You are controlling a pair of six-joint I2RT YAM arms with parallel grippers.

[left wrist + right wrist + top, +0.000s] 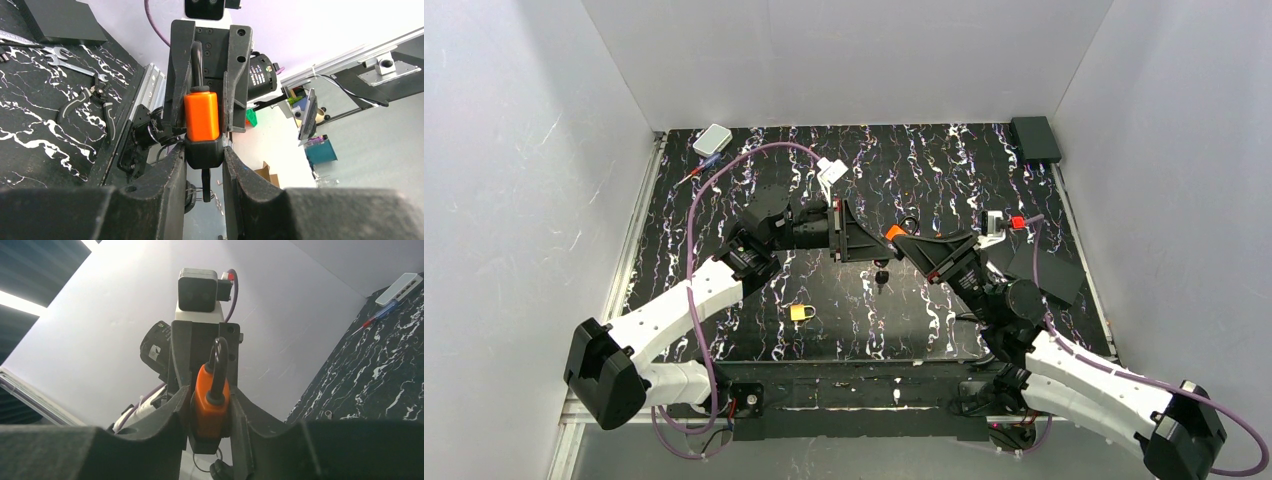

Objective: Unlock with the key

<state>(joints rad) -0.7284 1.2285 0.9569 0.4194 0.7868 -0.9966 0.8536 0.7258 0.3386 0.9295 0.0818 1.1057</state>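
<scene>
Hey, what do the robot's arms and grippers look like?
Left arm and right arm: white shells, black joints, purple cables looped alongside. Left gripper and right gripper: black, two broad curved fingers.

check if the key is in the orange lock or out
In, it seems: a dark key sticks straight out of the black bottom end of the orange lock.

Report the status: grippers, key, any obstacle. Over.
Left gripper, right gripper both shut on orange padlock. Key sticks out below its base, ungripped. Yellow padlock on table, clear of arms.
</scene>
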